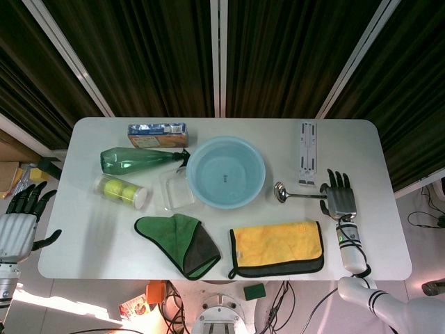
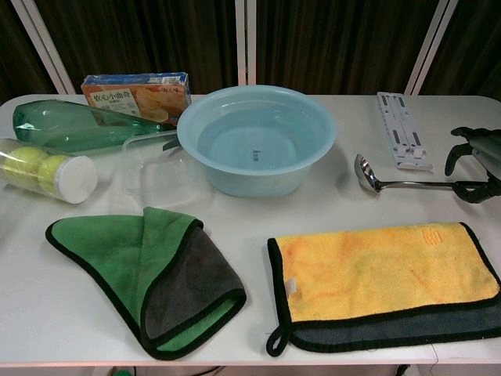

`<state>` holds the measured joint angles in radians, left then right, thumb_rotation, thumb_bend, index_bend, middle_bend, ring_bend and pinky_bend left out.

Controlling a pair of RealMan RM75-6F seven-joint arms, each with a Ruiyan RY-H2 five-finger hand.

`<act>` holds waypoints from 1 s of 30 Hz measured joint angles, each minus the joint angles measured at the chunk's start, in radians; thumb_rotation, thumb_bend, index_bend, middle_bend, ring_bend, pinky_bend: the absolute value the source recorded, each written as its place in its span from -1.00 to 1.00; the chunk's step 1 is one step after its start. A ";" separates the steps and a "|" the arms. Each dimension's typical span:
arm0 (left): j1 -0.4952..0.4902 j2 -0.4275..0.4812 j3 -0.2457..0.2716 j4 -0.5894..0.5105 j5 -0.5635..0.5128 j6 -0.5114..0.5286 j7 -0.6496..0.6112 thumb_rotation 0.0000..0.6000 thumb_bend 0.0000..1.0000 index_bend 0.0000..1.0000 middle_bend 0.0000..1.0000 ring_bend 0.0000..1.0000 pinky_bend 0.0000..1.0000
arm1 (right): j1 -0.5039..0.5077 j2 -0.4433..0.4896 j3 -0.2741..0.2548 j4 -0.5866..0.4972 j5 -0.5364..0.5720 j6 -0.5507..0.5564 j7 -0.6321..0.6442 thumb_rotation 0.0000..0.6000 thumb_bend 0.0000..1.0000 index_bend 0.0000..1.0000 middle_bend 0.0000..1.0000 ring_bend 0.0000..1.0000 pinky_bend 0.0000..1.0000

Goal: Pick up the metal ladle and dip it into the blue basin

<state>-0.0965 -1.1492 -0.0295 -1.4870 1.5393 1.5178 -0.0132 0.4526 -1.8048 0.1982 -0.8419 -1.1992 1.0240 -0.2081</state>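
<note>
A white table (image 1: 104, 257) with rounded corners stands before dark curtains (image 1: 153, 56) crossed by pale metal frame bars (image 1: 219, 56). Below the table's near edge, the floor (image 1: 42, 306) is light-coloured, with cables (image 1: 285, 303) and bright light on the left.

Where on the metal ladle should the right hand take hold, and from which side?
Grip the metal ladle by its thin handle near the far end, coming from above. It lies flat on the table, bowl toward the blue basin, handle end already at the right hand.
</note>
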 measured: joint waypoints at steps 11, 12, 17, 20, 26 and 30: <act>0.003 0.006 0.004 -0.003 0.014 0.008 -0.014 1.00 -0.71 -0.72 -0.96 -1.00 -0.77 | 0.001 -0.015 -0.006 0.020 -0.008 0.000 0.011 1.00 -0.13 -0.12 -1.00 -1.00 -1.00; 0.002 0.006 0.004 -0.003 0.013 0.007 -0.014 1.00 -0.71 -0.72 -0.96 -1.00 -0.77 | 0.002 -0.018 -0.006 0.024 -0.009 0.000 0.011 1.00 -0.13 -0.12 -1.00 -1.00 -1.00; 0.004 0.001 -0.002 -0.002 0.007 0.013 -0.018 1.00 -0.71 -0.72 -0.96 -1.00 -0.77 | 0.006 -0.038 -0.006 0.047 -0.012 0.002 0.015 1.00 -0.13 -0.11 -1.00 -1.00 -1.00; 0.005 0.003 -0.003 -0.002 0.006 0.013 -0.022 1.00 -0.71 -0.72 -0.96 -1.00 -0.77 | 0.011 -0.050 -0.004 0.062 -0.016 0.003 0.017 1.00 -0.12 -0.11 -1.00 -1.00 -1.00; 0.006 0.006 -0.002 -0.005 0.006 0.012 -0.029 1.00 -0.71 -0.72 -0.96 -1.00 -0.77 | 0.021 -0.078 0.001 0.102 -0.015 -0.001 0.013 1.00 -0.11 -0.10 -1.00 -1.00 -1.00; 0.008 0.010 -0.002 -0.008 0.005 0.013 -0.041 1.00 -0.71 -0.72 -0.96 -1.00 -0.77 | 0.025 -0.091 0.004 0.124 -0.012 -0.006 0.011 1.00 -0.11 -0.09 -1.00 -1.00 -1.00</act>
<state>-0.0885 -1.1393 -0.0317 -1.4950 1.5440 1.5305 -0.0546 0.4772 -1.8956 0.2025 -0.7177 -1.2111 1.0178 -0.1968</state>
